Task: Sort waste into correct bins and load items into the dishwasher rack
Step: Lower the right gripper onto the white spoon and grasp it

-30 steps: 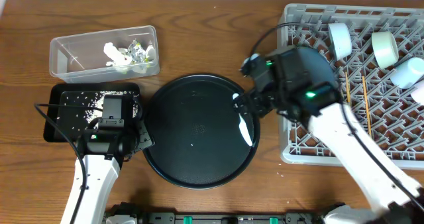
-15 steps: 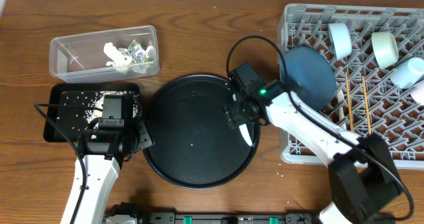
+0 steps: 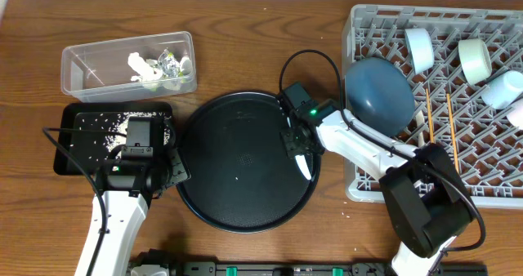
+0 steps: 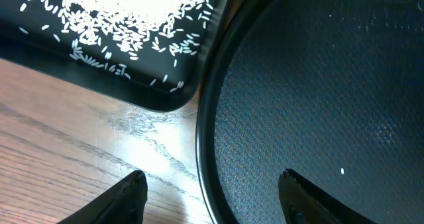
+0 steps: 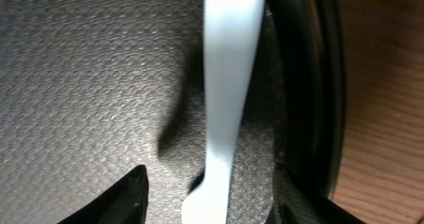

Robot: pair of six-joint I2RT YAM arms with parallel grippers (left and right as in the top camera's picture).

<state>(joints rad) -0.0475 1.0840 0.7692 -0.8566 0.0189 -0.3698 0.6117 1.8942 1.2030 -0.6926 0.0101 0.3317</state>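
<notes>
A pale light-blue knife (image 3: 304, 168) (image 5: 225, 85) lies at the right rim of the round black tray (image 3: 237, 170). My right gripper (image 3: 297, 142) (image 5: 211, 184) is low over the knife's handle and open, a finger on each side with a gap to the knife. My left gripper (image 3: 174, 168) (image 4: 211, 179) is open and holds nothing, straddling the round tray's left rim. The dishwasher rack (image 3: 384, 186) holds the dark blue dish (image 3: 377, 92), small cups (image 3: 419, 47) (image 3: 474, 57) and chopsticks (image 3: 427, 121). Tissue (image 3: 139, 64) and a wrapper (image 3: 170, 62) lie in the clear tub (image 3: 82, 72). Rice (image 3: 98, 129) (image 4: 132, 12) covers the black rectangular tray (image 3: 65, 158).
The round tray's raised rim (image 5: 318, 85) runs right beside my right finger, with bare wood beyond it. The black rectangular tray's corner (image 4: 165, 101) nearly touches the round tray (image 4: 318, 85). One stray rice grain (image 4: 342, 171) sits on the round tray.
My right arm came straight down at the round tray's right rim over the knife, its jaws narrowing. The dark blue dish stays in the rack. My left arm held still.
</notes>
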